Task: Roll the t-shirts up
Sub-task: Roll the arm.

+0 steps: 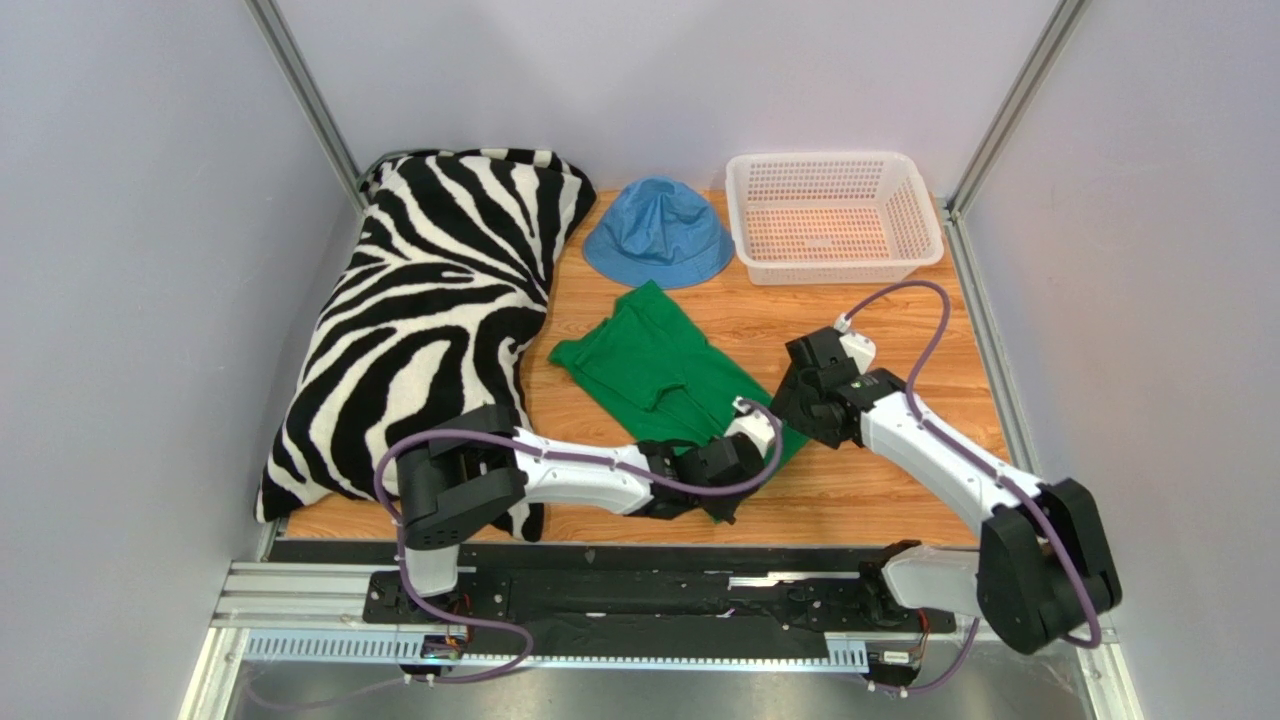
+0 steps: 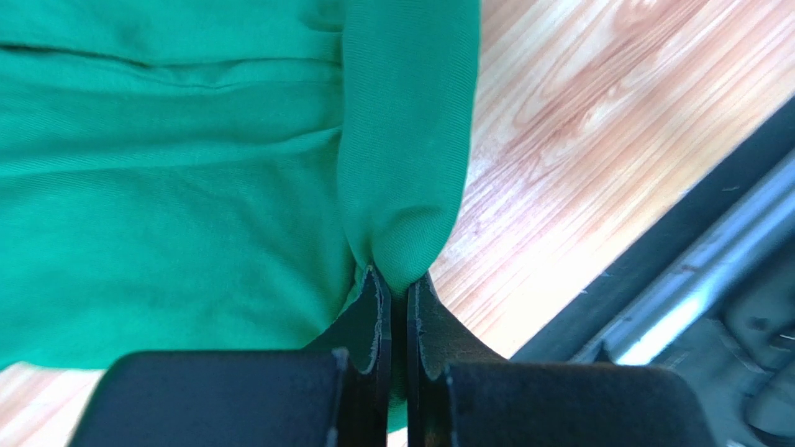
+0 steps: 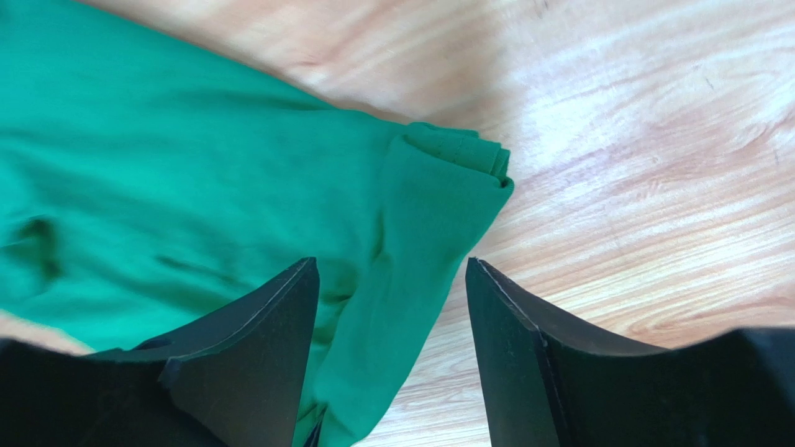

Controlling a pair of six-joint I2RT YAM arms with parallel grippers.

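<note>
Green t-shirt (image 1: 661, 368) flat on bench (image 1: 902, 495), near side. My left claw (image 2: 399, 296) clamped on a fold of its near edge; right claw (image 3: 390, 270) apart, straddling the right corner. Roll barely begun, I judge. Next: right pinches, both turn evenly.

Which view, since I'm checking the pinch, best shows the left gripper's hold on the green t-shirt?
Left wrist: the left gripper is shut on a green t-shirt fold, close up. Top external shows the whole shirt, the pinch tiny. Right wrist shows cloth, bare table and the right gripper's open fingers.
</note>
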